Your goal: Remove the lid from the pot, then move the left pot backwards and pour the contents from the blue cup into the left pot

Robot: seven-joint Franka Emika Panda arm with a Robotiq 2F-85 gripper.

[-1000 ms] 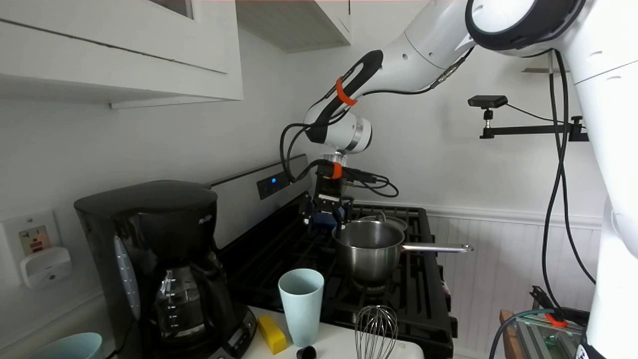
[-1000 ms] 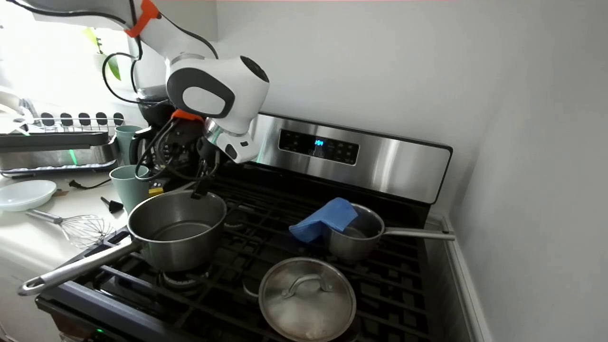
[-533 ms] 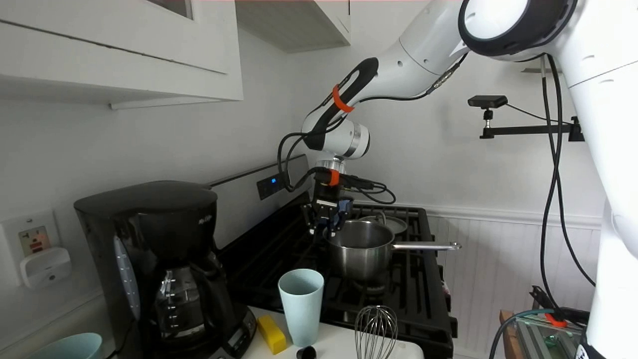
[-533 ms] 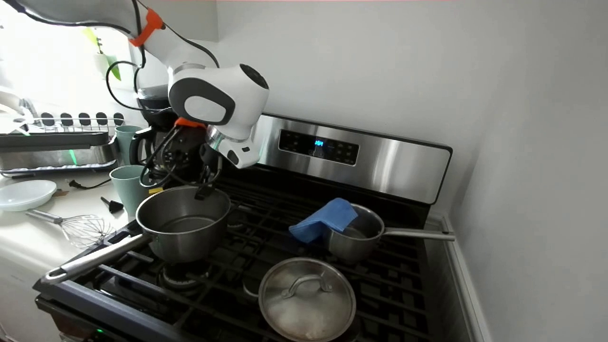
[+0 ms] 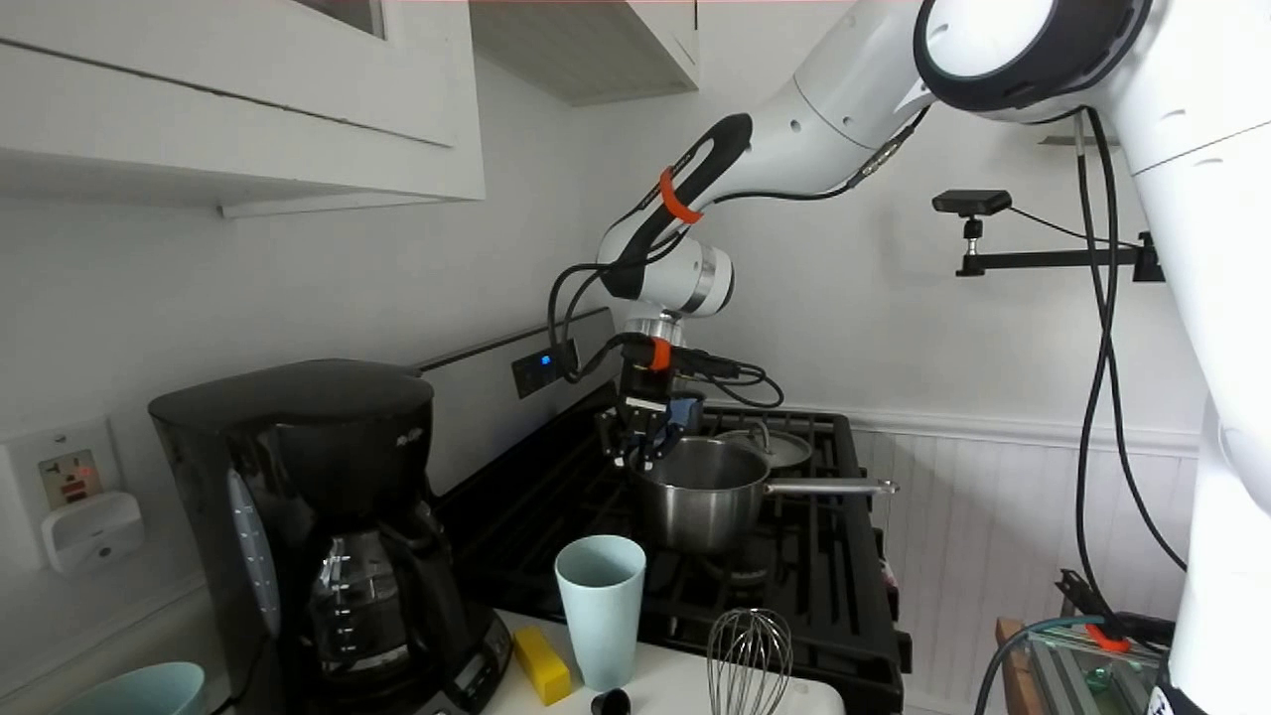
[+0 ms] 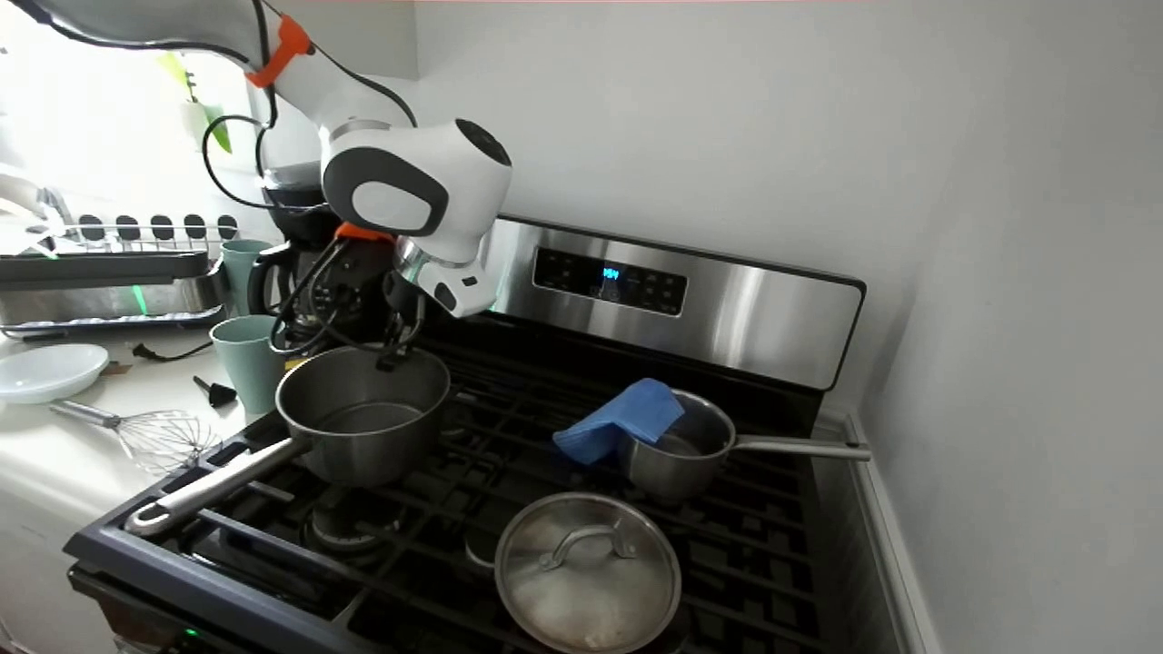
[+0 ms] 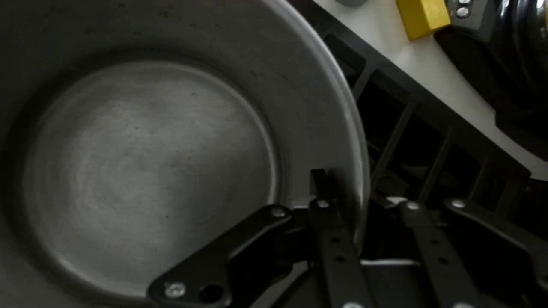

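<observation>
The left pot, a steel saucepan with a long handle, stands on the stove in both exterior views [image 5: 700, 511] [image 6: 372, 459] and fills much of the wrist view [image 7: 150, 149]. My gripper [image 5: 634, 462] is shut on its rim: one finger [image 7: 319, 182] is inside against the wall, the other outside, its tip hidden behind the pot. The pot's visible interior holds nothing. The lid [image 6: 588, 581], with its arched handle, lies at the stove's front right, apart from this pot. The pale blue cup [image 5: 602, 606] is upright on the counter; its contents do not show.
Toward the back right, a smaller saucepan [image 6: 672, 468] has a blue cloth [image 6: 627, 418] over its rim. Near the cup are a coffee maker [image 5: 298, 427], a yellow block [image 5: 541, 663] and a whisk [image 5: 750, 655]. The stove's control panel [image 6: 609, 282] rises behind.
My gripper has come down a little and its fingers have drawn together around the rim. The pot has slid toward the stove's back, its handle moving along. Lid and cup are unmoved.
</observation>
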